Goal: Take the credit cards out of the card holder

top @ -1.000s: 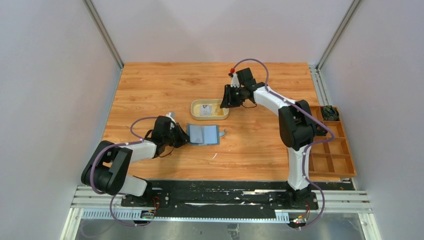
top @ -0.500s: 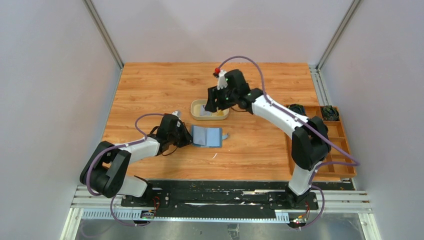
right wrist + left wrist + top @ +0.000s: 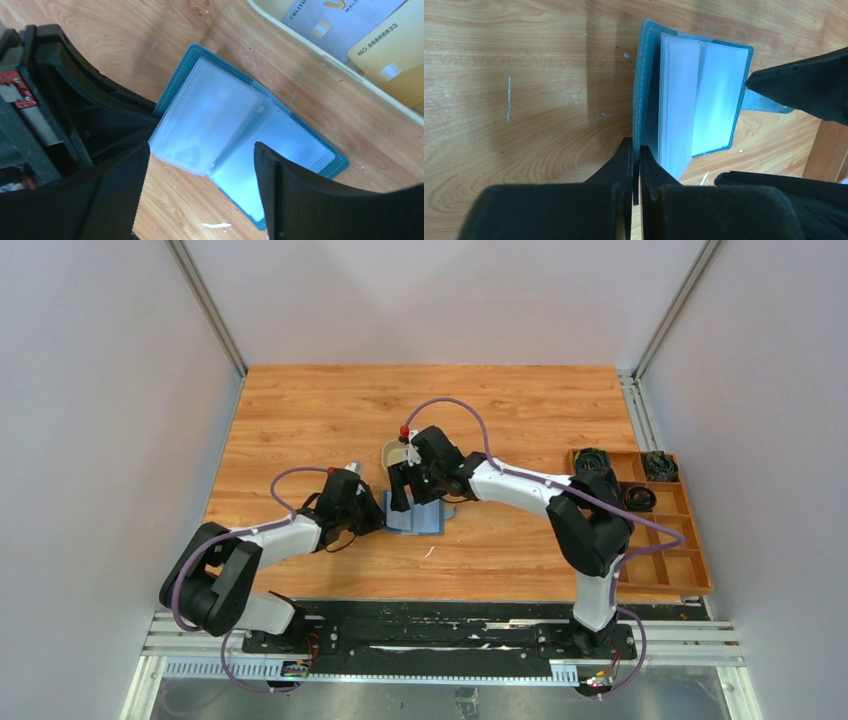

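- A wood-grain table sits between plain grey walls. A brown compartment box stands at its right edge.
- The wallet lies open near the middle of the table, just in front of the tan tray.
- Its long axis runs left to right across the table and its fold runs front to back. The small tab sticks out of its right end.
- Its clear plastic sleeves face up, and one leaf stands a little off the teal cover.
- The left arm comes in low from the left, with the forearm close to the tabletop.
- The left gripper is pinched tight on the wallet's left edge, with the teal cover caught between its fingertips.
- The right arm stretches across the middle of the table, elbow bent and wrist tipped down over the wallet.
- The right gripper hangs over the sleeves, spread wide and holding nothing. One finger shows on either side of the right wrist view. I can't tell whether the fingers touch the plastic.
- The two grippers are close together, one at the wallet's left edge and the other over its sleeves.
- Both cards lie face up in the tray, out of the wallet. The pale card has the yellow card just beside it, their long edges roughly parallel.
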Controlling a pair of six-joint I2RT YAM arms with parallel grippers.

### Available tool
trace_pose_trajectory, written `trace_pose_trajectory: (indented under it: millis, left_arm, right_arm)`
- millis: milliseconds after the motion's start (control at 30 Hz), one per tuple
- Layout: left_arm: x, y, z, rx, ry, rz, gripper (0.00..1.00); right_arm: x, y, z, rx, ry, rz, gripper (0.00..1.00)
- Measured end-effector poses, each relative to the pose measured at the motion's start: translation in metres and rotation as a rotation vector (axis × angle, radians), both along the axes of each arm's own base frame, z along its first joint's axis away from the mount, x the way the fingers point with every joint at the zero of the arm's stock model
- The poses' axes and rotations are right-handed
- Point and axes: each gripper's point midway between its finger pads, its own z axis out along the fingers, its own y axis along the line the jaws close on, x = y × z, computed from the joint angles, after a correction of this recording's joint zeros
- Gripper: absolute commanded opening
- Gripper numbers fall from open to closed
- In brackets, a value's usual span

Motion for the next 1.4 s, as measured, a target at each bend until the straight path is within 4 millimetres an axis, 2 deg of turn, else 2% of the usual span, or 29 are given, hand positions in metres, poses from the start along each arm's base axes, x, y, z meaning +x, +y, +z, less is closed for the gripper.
trace_pose_trajectory:
  millis: [467, 1100, 1400]
  left_arm:
    - [-0.001, -0.005, -0.002, -0.001, 0.004, 0.008, 0.00]
    - [-0.002, -0.004, -0.004, -0.004, 0.001, 0.016, 0.00]
    - [-0.001, -0.005, -0.004, -0.012, -0.007, 0.013, 0.00]
  right_arm:
    - [0.001, 0.018, -0.021, -0.035, 0.010, -0.013, 0.85]
    - [0.007, 0.011, -0.040, -0.093, 0.001, -0.048, 0.88]
    - [0.012, -0.003, -0.045, -0.199, -0.065, -0.043, 0.89]
